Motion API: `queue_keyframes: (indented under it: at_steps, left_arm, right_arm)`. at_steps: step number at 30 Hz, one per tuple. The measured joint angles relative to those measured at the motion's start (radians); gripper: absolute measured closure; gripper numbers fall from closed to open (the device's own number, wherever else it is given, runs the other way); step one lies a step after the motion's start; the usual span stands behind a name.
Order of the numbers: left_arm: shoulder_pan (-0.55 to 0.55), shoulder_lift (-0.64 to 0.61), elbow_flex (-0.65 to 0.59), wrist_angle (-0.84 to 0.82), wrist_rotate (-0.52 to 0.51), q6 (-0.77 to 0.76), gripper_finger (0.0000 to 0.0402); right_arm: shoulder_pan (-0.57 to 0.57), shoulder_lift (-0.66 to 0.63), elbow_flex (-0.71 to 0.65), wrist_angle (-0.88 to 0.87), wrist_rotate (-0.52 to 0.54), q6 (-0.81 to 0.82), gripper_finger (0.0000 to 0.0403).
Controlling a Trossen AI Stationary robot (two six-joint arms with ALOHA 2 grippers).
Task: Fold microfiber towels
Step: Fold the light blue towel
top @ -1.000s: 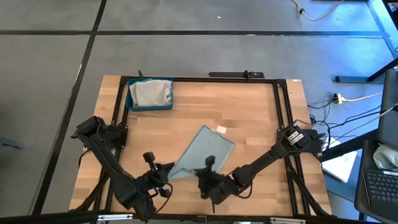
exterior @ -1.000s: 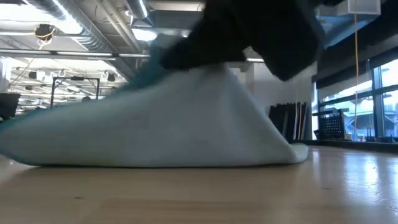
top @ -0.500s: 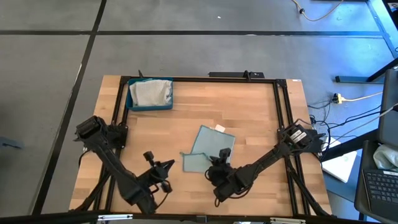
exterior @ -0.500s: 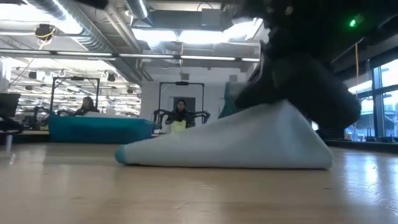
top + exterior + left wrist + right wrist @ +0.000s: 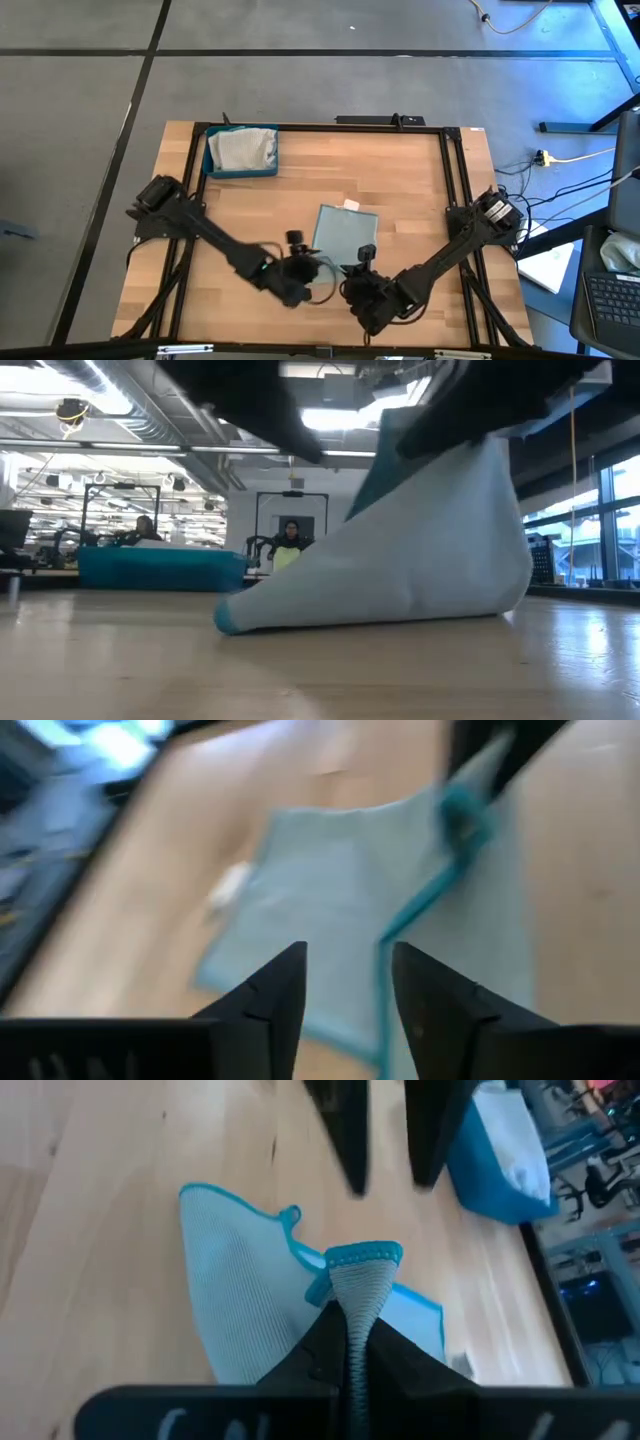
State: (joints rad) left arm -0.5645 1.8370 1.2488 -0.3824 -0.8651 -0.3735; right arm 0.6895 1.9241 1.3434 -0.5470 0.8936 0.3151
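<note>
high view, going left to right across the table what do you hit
blue tray holding pale cloths → left gripper → pale blue towel → right gripper, pinching the towel's near corner

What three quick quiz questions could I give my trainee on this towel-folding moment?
1. True or false: the right gripper is pinching a corner of the pale blue towel.
2. Which gripper has its fingers apart with nothing between them? A) left B) right
3. What lies in the dark blue tray at the table's far left corner?

Key:
1. True: it is shut on a bunched, teal-edged corner, lifting that side off the table.
2. A: the left gripper is open over the towel.
3. A light-coloured bundle of cloth.
</note>
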Motion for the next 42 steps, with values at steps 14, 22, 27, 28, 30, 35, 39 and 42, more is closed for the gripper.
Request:
queue_keyframes:
  at_steps: [14,22,27,28,30,35,39,42]
  left_arm:
    - [0.267,-0.001,-0.108,0.404,0.916,0.305,0.0244]
    - [0.432,0.002,-0.193,0.604,1.214,0.299,0.0244]
    - [0.456,0.008,-0.203,0.608,1.293,0.31,0.0239]
    - [0.456,0.008,-0.206,0.605,1.294,0.319,0.0234]
    - [0.449,0.008,-0.209,0.603,1.259,0.34,0.0222]
    - [0.415,0.009,-0.209,0.606,1.059,0.385,0.0187]
    - [0.402,0.028,-0.208,0.638,1.07,0.373,0.017]
    - [0.387,0.049,-0.201,0.68,1.094,0.353,0.0167]
  right_arm:
    - [0.089,-0.004,-0.024,-0.161,0.031,0.232,0.0389]
    - [0.088,-0.004,-0.026,-0.159,0.03,0.23,0.0389]
    - [0.088,-0.004,-0.026,-0.159,0.03,0.23,0.0389]
    - [0.088,-0.004,-0.026,-0.159,0.029,0.231,0.0389]
    - [0.088,-0.004,-0.026,-0.158,0.03,0.235,0.0389]
    - [0.088,-0.004,-0.026,-0.145,0.035,0.234,0.0389]
    - [0.088,-0.004,-0.026,-0.139,0.04,0.23,0.0389]
    - [0.088,-0.004,-0.026,-0.132,0.04,0.226,0.0389]
